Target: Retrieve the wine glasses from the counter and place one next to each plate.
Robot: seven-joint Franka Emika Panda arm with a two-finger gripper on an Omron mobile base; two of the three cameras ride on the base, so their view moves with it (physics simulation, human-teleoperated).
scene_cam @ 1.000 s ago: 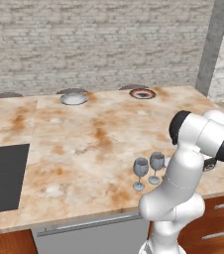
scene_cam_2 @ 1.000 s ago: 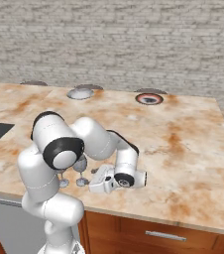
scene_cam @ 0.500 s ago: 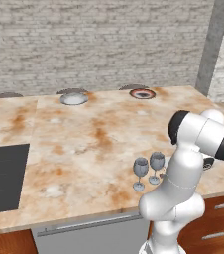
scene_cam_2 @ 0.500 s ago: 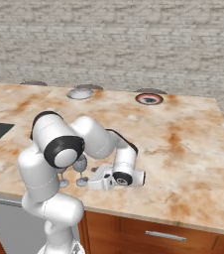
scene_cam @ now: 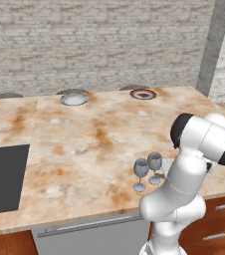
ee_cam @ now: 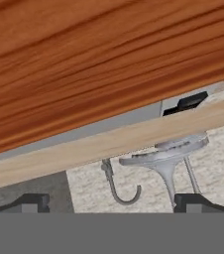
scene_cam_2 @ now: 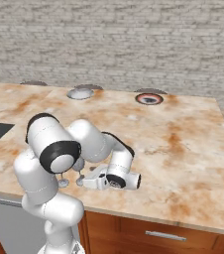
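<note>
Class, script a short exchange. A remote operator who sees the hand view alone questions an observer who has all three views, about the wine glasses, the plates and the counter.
Operator: My view is rolled over. I make out one glass by its foot and stem. Is it the only one?
Observer: No. Two wine glasses stand upright side by side, near the front edge of the counter.
Operator: And where are the plates?
Observer: Both sit at the counter's far edge. The pale plate is to the left of the red-rimmed plate, and neither has a glass beside it yet.
</note>
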